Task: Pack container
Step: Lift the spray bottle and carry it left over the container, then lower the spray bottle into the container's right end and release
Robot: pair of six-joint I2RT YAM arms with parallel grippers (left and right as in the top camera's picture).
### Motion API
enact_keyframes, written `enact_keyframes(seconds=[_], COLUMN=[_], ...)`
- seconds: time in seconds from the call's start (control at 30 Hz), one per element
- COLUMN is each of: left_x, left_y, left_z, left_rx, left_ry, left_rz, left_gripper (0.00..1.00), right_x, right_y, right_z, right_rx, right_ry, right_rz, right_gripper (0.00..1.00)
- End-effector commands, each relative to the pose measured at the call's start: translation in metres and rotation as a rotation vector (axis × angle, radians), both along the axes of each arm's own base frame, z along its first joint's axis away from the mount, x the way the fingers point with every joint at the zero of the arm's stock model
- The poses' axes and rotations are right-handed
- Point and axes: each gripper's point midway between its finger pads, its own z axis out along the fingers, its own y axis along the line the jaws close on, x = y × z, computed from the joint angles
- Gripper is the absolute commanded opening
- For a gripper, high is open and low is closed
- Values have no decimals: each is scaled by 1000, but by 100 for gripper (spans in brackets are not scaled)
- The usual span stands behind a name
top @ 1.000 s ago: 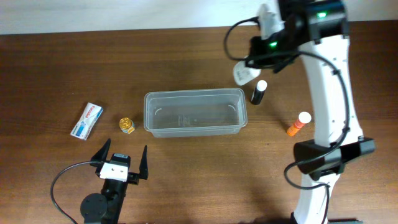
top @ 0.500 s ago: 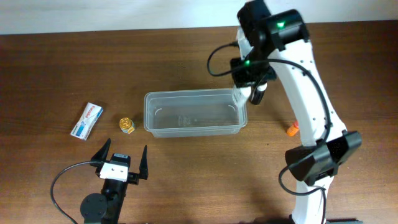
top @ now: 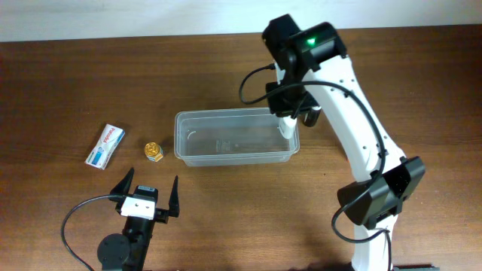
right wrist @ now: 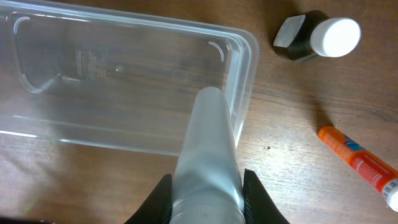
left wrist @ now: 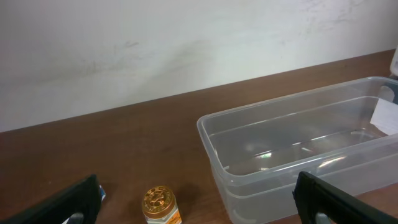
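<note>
Clear plastic makes up your container, and it sits in the middle of the brown desk. Nothing lies on its floor.

Your right tool is clenched on a white tube. One finger presses each side of it. The tube hangs over the end of the container nearest the right arm, with its far tip just inside the rim. You cannot tell if the tip touches the plastic.

Just past that end stands a black bottle with a white cap. An orange tube lies on the wood near it, apart from the container.

Your left tool is released, its two fingers spread wide, and it holds nothing. It sits low at the near edge of the desk, well apart from the container.

A little gold-capped jar stands just beside the other end of the container. A blue and white packet lies a bit farther out.
</note>
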Motion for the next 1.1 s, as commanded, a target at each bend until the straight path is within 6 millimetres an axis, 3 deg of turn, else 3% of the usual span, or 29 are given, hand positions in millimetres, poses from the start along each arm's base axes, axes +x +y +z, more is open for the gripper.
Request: enact_keyframes(seconds=[0.0, 0.27, 1.07], left_x=[0, 0, 0], left_y=[2, 2, 2], left_z=[-1, -1, -1], left_rx=[15, 15, 15], left_ry=[-4, -4, -3], left_rz=[11, 11, 11], left_gripper=[99, 99, 99], right_x=[0, 11, 31], right_y=[-1, 6, 14], right_z=[8, 0, -79], right_rx=[-28, -8, 14], right_ry=[-47, -78, -79], right_rz=[-40, -88, -242], right_gripper=[13, 13, 14])
